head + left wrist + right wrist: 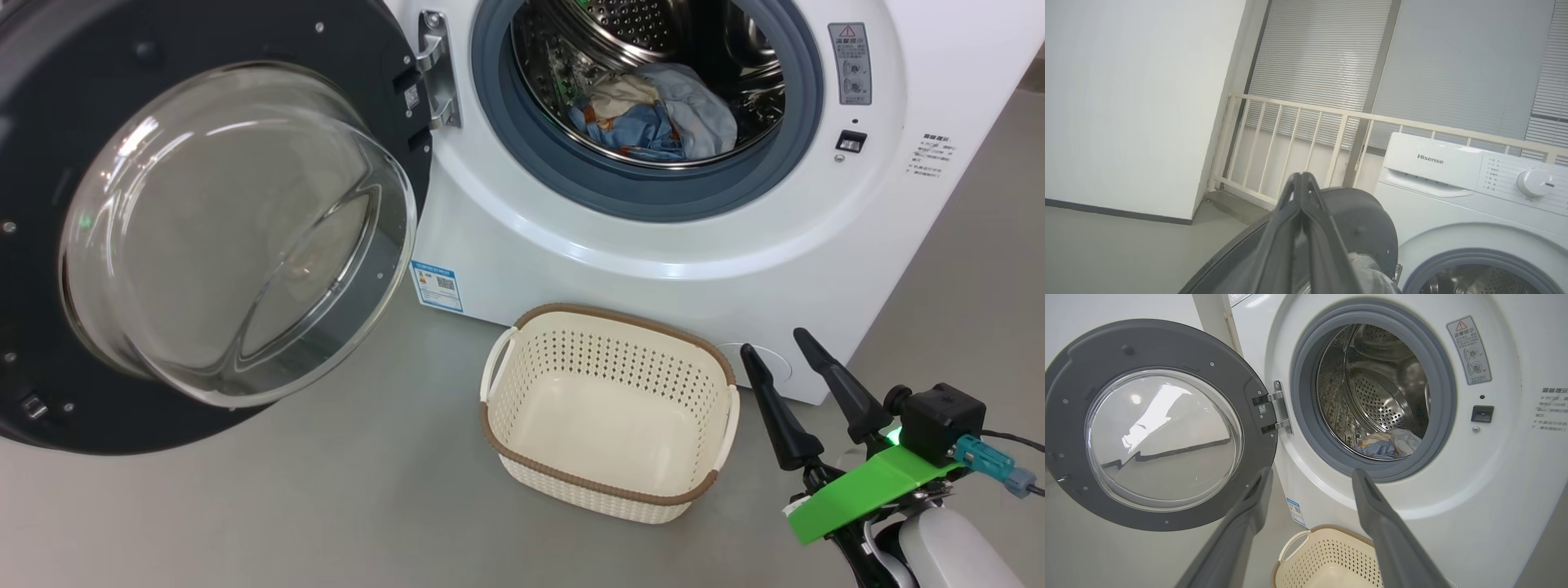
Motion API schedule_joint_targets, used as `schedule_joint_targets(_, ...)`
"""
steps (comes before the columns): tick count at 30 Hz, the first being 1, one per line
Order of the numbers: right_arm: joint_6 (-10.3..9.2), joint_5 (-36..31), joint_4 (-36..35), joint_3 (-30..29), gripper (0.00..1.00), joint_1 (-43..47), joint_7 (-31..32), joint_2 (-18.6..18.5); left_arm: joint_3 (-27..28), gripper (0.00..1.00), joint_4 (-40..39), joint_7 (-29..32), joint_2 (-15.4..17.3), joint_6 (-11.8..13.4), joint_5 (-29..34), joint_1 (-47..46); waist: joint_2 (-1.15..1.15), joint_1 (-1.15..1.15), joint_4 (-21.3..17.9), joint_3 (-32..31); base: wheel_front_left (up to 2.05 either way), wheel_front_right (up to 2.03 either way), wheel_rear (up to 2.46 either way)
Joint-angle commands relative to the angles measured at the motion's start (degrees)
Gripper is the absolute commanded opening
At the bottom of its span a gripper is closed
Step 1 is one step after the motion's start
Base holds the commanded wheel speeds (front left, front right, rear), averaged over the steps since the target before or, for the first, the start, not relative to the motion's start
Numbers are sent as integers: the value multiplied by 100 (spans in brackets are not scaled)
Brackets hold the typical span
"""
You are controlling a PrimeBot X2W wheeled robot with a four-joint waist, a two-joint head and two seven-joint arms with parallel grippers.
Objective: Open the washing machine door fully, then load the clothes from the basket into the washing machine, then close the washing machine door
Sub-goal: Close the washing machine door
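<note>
The washing machine door point(237, 237) stands swung wide open at the left, its glass bowl facing me. The clothes point(653, 118), light blue and cream cloth, lie low in the steel drum of the white washing machine point(653, 261). The cream basket point(608, 359) sits on the floor before the machine with nothing in it. My right gripper point(780, 351) is open just right of the basket. In the right wrist view it point(1310, 484) points at the door point(1159, 437), the clothes point(1388, 443) and the basket point(1327, 555). My left gripper point(1301, 179) is shut, empty, in front of the door's dark inner side point(1367, 224).
Grey floor point(326, 490) spreads around the basket and under the door. The left wrist view shows a cream railing point(1290, 134), a white wall point(1126, 102) and the machine's control panel with a dial point(1533, 183).
</note>
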Motion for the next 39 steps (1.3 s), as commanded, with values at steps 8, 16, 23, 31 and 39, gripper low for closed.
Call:
schedule_joint_targets(8,9,51,-127,208,100,-8,-26,-132,1038,0,1663,1198,805,25,-1830,-1337,0,0,-147,81,0,0,0)
schedule_joint_targets(16,9,52,-100,264,100,-49,-26,-234,1521,0,3449,1799,1367,63,-2574,-1936,0,0,-402,196,0,0,0)
schedule_joint_targets(23,9,50,-106,329,100,-115,-26,-332,1658,0,4570,2053,1666,-4,-2847,-2129,0,0,-600,322,0,0,0)
schedule_joint_targets(31,9,57,-110,326,100,-158,-26,-424,1748,0,5298,2141,1828,-71,-3069,-2304,0,0,-721,434,0,0,0)
schedule_joint_targets(39,9,40,-133,323,100,-188,-26,-424,1611,0,5823,2495,1929,-99,-3167,-2422,0,0,-757,527,0,0,0)
